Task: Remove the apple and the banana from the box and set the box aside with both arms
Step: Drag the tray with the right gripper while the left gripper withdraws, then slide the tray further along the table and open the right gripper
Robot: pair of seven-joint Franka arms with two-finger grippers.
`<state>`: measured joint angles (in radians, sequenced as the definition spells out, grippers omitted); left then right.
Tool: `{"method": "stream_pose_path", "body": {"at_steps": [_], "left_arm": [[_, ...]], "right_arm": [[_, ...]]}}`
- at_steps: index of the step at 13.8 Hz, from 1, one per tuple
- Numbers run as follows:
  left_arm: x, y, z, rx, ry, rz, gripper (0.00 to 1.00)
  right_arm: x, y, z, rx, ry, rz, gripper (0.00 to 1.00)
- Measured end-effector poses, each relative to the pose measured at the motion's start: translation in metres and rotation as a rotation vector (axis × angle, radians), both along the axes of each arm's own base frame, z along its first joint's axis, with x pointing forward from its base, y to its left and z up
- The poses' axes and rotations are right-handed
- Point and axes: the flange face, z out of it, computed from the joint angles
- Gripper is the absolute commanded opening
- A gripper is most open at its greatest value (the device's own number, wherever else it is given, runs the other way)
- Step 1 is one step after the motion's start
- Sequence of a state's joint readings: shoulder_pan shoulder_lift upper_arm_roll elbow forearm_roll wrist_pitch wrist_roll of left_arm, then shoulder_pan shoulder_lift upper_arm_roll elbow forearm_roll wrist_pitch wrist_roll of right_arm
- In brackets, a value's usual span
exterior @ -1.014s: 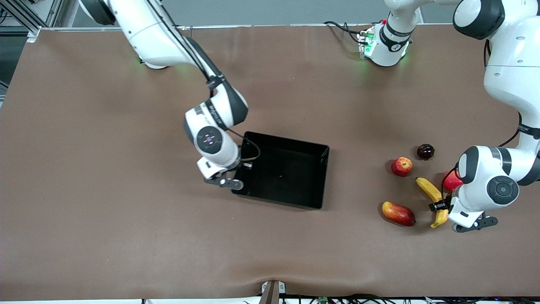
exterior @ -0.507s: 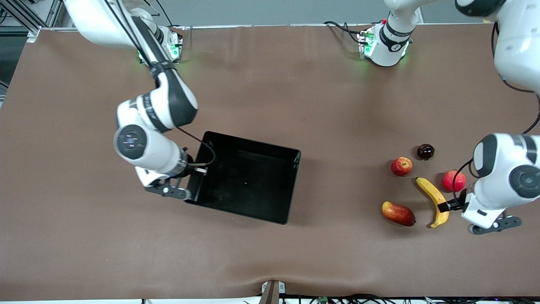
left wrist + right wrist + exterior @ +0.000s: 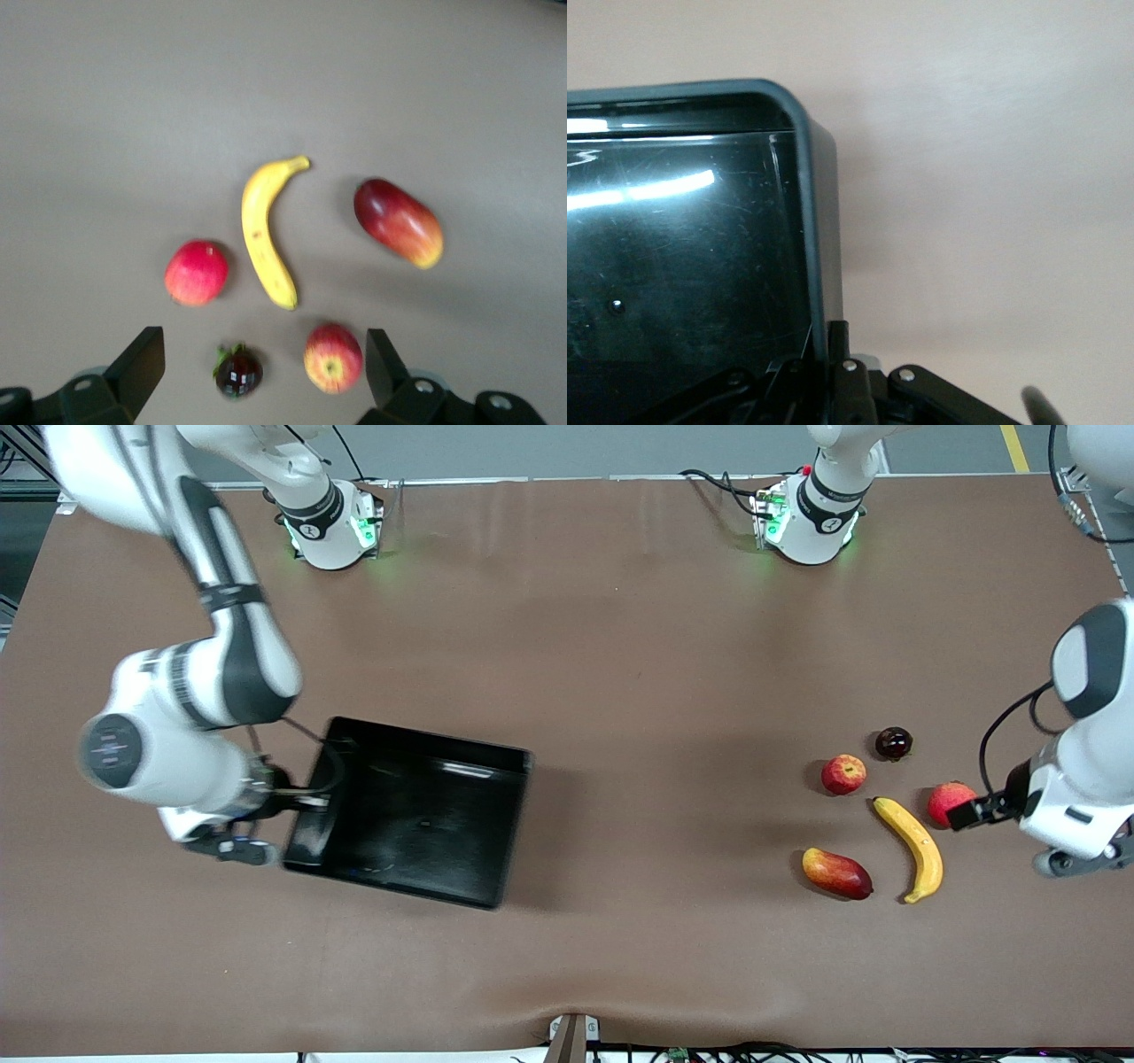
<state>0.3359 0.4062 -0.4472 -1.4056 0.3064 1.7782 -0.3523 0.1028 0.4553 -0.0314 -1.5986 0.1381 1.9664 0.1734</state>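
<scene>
The black box (image 3: pixel 425 815) is toward the right arm's end of the table. My right gripper (image 3: pixel 301 802) is shut on its short wall (image 3: pixel 819 248), one finger inside and one outside (image 3: pixel 833 341). The yellow banana (image 3: pixel 912 846) lies toward the left arm's end, with the small red apple (image 3: pixel 843 774) farther from the front camera. My left gripper (image 3: pixel 970 815) hangs open and holds nothing, over the table beside a pinkish-red fruit. In the left wrist view the banana (image 3: pixel 264 232) and apple (image 3: pixel 333 357) show below the open left gripper (image 3: pixel 266 345).
A red-yellow mango (image 3: pixel 836 872) lies beside the banana, nearer the front camera. A pinkish-red round fruit (image 3: pixel 950 802) sits close to my left gripper. A small dark fruit (image 3: pixel 893 742) lies farther back. The arm bases stand along the table's back edge.
My right arm has carried the box toward the right arm's end of the table. My left gripper opened off the banana and drew away from it; the banana stays on the table.
</scene>
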Motion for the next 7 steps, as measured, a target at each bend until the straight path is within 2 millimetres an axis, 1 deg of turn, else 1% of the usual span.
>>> {"method": "stream_pose_path", "body": {"at_steps": [2,3,5,7], "left_arm": [[-0.018,-0.008,0.037,0.002,0.004,-0.002,1.0],[-0.027,-0.012,0.056,0.002,0.001,-0.004,1.0],[-0.05,-0.027,0.089,-0.018,0.017,-0.011,1.0],[-0.073,-0.049,0.117,-0.026,0.029,-0.03,1.0]], "right_arm": [[-0.006,-0.071,-0.012,0.012,0.013,0.036,0.0],[-0.01,-0.103,-0.019,0.019,0.018,0.046,0.0],[-0.021,-0.16,-0.027,0.032,0.013,0.08,0.0],[-0.031,-0.213,-0.03,0.041,-0.006,0.11,0.0]]}}
